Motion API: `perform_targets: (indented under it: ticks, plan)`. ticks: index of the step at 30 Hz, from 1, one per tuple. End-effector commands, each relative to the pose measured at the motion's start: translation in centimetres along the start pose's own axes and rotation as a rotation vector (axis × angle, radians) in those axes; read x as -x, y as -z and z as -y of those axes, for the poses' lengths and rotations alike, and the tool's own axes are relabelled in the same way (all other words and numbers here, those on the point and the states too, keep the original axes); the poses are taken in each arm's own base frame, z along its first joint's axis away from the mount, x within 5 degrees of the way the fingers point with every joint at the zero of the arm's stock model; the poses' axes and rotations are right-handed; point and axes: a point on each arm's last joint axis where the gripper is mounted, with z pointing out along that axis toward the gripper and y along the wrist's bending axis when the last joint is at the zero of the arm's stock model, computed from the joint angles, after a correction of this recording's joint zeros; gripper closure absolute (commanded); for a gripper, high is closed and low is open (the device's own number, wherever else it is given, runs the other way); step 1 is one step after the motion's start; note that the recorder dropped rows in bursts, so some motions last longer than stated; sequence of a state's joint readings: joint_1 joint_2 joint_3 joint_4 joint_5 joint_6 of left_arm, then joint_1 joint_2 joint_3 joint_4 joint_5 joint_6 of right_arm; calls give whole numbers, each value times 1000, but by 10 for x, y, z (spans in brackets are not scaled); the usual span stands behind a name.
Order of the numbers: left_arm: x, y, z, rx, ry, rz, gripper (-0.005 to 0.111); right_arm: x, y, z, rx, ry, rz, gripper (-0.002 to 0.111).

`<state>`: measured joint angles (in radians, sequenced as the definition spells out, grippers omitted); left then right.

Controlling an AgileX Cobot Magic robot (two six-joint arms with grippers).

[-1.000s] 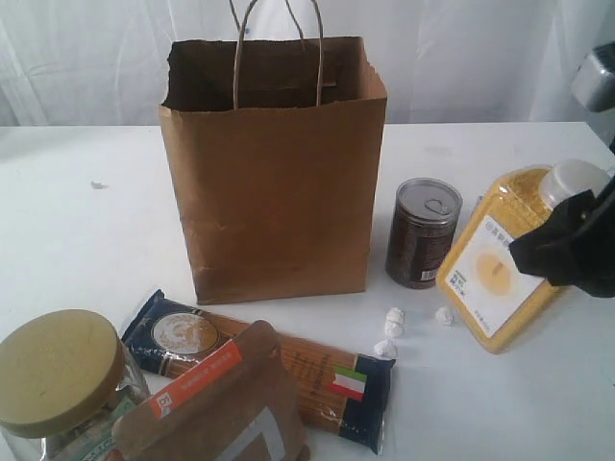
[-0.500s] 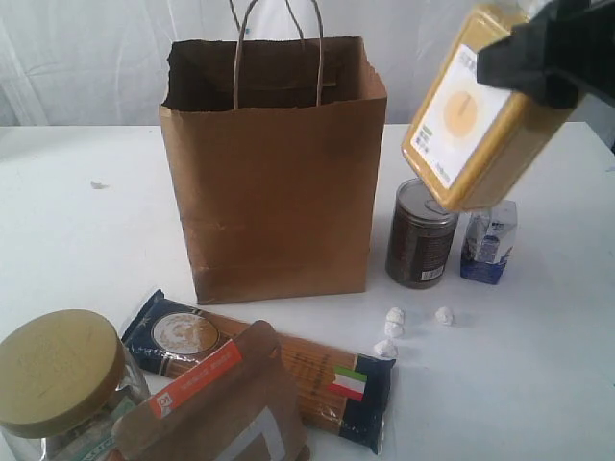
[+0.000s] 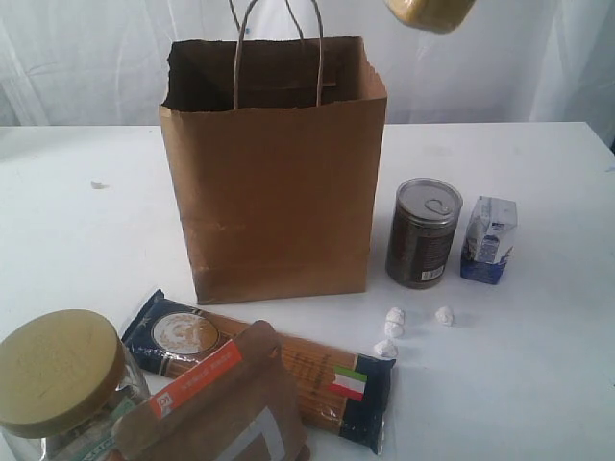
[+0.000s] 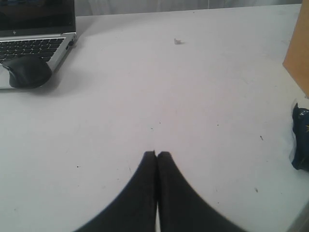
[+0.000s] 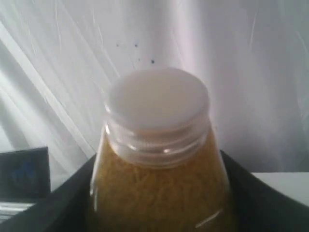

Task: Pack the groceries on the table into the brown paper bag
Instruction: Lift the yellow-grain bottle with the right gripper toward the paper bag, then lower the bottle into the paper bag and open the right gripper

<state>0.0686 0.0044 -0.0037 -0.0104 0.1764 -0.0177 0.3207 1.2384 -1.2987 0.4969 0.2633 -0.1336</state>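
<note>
1. Lifted since the earlier frame, the bottle [image 3: 432, 12] has left its place beside the can [image 3: 423, 233]. Only its yellow base shows, at the top edge of the exterior view, high above the bag [image 3: 274, 182] and to the right of the bag's open mouth.
2. Right gripper [image 5: 161, 193]: clamped on the bottle [image 5: 157, 145], one dark finger on each side of the shoulder, just below the white cap [image 5: 157, 99].
3. Left gripper [image 4: 157, 157]: fingers pressed together on nothing, hanging over a bare part of the table [image 4: 193, 87], well apart from the groceries.
4. Handling, as a judgement: the bottle is full of grains, so it is probably fairly heavy for its size. Its walls look stiff and smooth, so it could slip or swing in the grip. The narrowing shoulder under the cap gives the fingers a ledge and seems the sound place to hold.
5. Bag: upright, mouth open, handles raised. Thin paper is likely light and could tip if the bottle strikes its rim.
6. On the table, not yet packed: the can and carton [image 3: 488, 240] right of the bag; the spaghetti pack [image 3: 288, 370], pouch [image 3: 221, 403] and jar [image 3: 62, 384] in front of it.
</note>
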Motion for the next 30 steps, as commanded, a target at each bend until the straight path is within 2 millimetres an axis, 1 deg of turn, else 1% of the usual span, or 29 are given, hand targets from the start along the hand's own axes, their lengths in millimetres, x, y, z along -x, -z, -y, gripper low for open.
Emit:
perform_targets:
  ticks: [1,3,8,11,15,17,20,22,24,27,30]
  plan:
    - [-1,0,0,-1,8,6,107,17,4,-8,29,-90,159,108]
    - [-1,0,0,-1,8,6,107,10,-3,-17,58,-89,136,108]
    - [-1,0,0,-1,8,6,107,-13,-30,-39,109,5,118,108]
    - [-1,0,0,-1,8,6,107,-26,-45,-47,117,54,121,108]
    - [-1,0,0,-1,8,6,107,-38,-65,-47,85,110,166,108]
    - [-1,0,0,-1,8,6,107,-36,-65,-47,82,147,190,108]
    - [-1,0,0,-1,8,6,107,-36,-63,-50,93,141,182,108]
    - [-1,0,0,-1,8,6,107,-49,-69,-58,126,156,112,108]
    - [-1,0,0,-1,8,6,107,-57,-72,-66,149,195,95,108]
    - [-1,0,0,-1,8,6,107,-64,-78,-68,153,216,88,108]
    - [-1,0,0,-1,8,6,107,-77,-90,-66,143,225,51,108]
